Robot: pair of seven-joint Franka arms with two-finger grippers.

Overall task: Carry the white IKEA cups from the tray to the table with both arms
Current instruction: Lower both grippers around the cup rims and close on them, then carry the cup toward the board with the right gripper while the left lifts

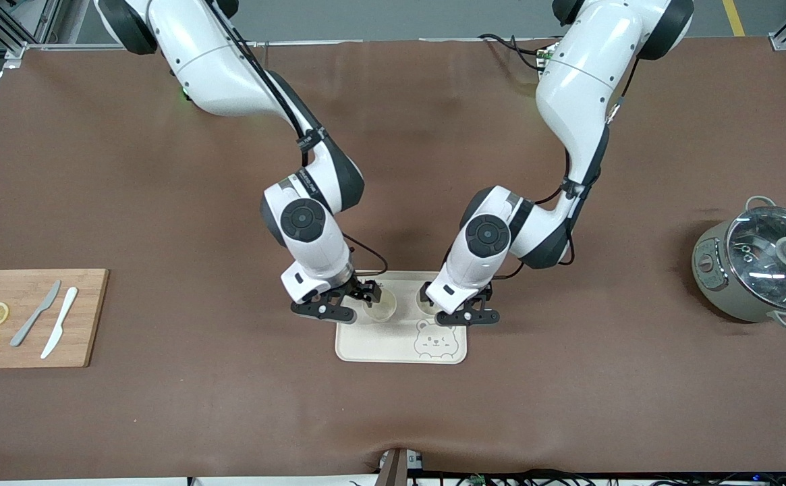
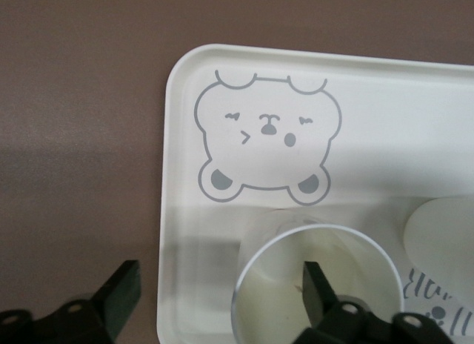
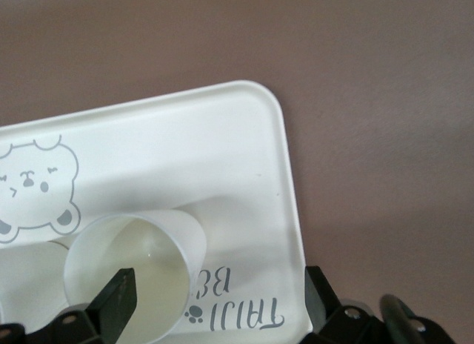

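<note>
Both cups stand upright on the tray (image 1: 372, 347), in the half of it farther from the front camera, side by side and apart. The tray lies on the desk (image 1: 568, 405) between the two arms.

The left gripper (image 2: 218, 299) is low over the cup (image 2: 318, 285) toward the left arm's end of the tray. Its fingers (image 2: 317, 292) are spread: one dips inside the cup's mouth, the other stands outside the tray's rim, so the cup wall lies between them.

The right gripper (image 3: 218, 299) is low over the other cup (image 3: 129, 273). Its fingers (image 3: 118, 299) are also spread, gripping nothing: one sits at the cup's rim, the other out past the tray's edge. Whether that first finger is inside or outside the rim I cannot tell.

Judgement: each arm serves the cup on its own side. The grasp turns on the wall sitting between the fingers; the left looks aligned, the right uncertain.

Noted elsewhere: a cutting board (image 1: 32, 317) with knives, and a lidded pot (image 1: 760, 266).
</note>
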